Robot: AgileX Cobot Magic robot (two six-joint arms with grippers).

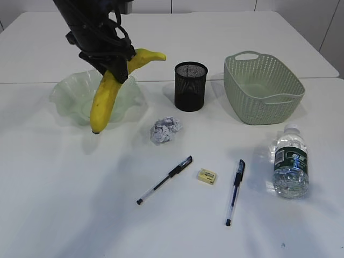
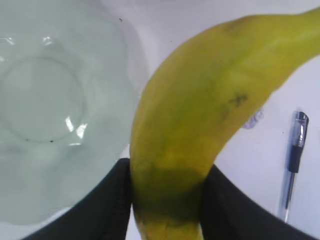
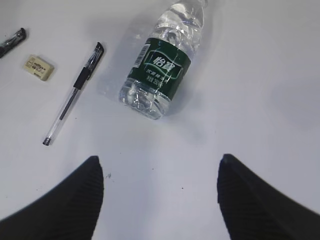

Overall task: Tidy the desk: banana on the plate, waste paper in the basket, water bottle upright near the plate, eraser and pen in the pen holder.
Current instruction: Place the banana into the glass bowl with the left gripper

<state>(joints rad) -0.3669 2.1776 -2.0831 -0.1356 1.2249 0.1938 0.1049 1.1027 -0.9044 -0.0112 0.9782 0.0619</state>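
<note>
The left gripper [image 2: 167, 200] grasps the curved yellow banana [image 1: 110, 88] around its middle, both jaws against it, above the translucent green scalloped plate [image 1: 70, 94] at the white table's [image 1: 64, 215] far-left edge. The right gripper [image 3: 160, 195] stands released over bare surface, near the fallen clear plastic water bottle [image 3: 160, 65].
</note>
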